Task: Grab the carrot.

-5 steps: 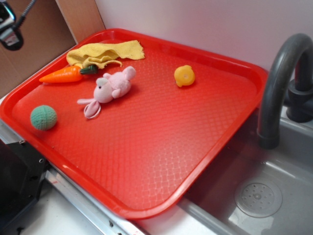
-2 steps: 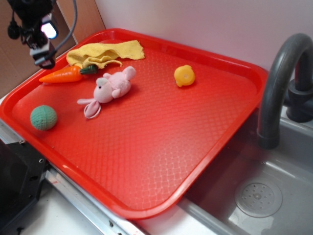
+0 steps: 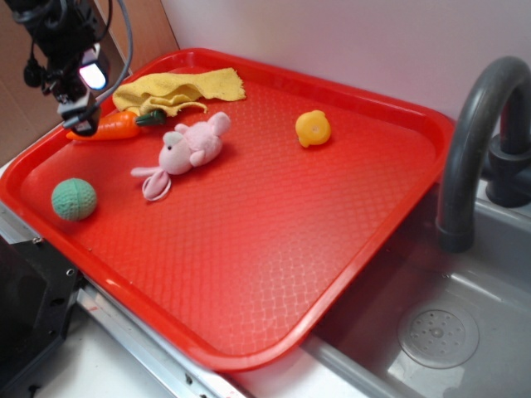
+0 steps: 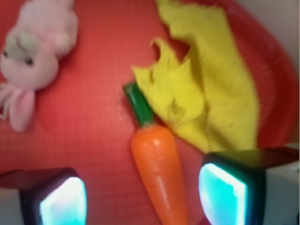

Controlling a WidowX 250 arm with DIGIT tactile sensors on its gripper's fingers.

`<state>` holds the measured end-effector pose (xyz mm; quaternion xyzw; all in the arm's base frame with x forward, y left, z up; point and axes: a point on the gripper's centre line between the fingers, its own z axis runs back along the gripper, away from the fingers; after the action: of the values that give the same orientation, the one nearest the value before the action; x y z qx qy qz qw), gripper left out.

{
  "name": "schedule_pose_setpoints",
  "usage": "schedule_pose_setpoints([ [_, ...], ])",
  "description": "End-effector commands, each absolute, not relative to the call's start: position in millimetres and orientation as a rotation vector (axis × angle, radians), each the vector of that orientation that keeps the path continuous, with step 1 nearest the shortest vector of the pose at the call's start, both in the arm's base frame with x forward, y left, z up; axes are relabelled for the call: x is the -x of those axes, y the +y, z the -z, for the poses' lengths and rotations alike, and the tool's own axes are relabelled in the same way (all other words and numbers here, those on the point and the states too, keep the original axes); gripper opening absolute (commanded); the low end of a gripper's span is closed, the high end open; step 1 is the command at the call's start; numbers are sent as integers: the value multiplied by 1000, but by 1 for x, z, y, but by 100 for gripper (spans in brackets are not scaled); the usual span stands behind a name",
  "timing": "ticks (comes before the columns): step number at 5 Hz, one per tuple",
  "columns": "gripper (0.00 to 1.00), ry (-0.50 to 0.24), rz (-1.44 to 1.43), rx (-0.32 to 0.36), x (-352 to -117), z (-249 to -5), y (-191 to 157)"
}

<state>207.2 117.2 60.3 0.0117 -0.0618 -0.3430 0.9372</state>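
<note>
The carrot [image 3: 112, 126] is a small orange toy with a dark green stub, lying at the tray's far left beside a yellow cloth. In the wrist view the carrot [image 4: 159, 171] lies lengthwise between my two lit fingertips, nearer the right one. My gripper [image 3: 79, 116] hangs over the carrot's pointed end and partly hides it. The gripper [image 4: 143, 197] is open, with the jaws wide apart on either side of the carrot and touching nothing.
The red tray [image 3: 274, 249] also holds a crumpled yellow cloth [image 3: 178, 89], a pink plush [image 3: 187, 149], a green knitted ball [image 3: 74, 199] and a round yellow-orange toy [image 3: 313, 128]. A sink with a grey faucet [image 3: 477, 141] lies to the right.
My arm has come in from the upper left and dropped down over the carrot's pointed end. Nothing on the tray has moved.
</note>
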Motion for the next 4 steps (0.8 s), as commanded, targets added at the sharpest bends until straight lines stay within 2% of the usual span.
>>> schedule_pose_setpoints([
  [1,100,-121,720,-23,-226,-46,134],
  [2,100,-75,785,-21,-231,-25,124],
  [3,100,-61,820,-6,-233,-14,121],
  [4,100,-100,875,11,-230,-14,116],
])
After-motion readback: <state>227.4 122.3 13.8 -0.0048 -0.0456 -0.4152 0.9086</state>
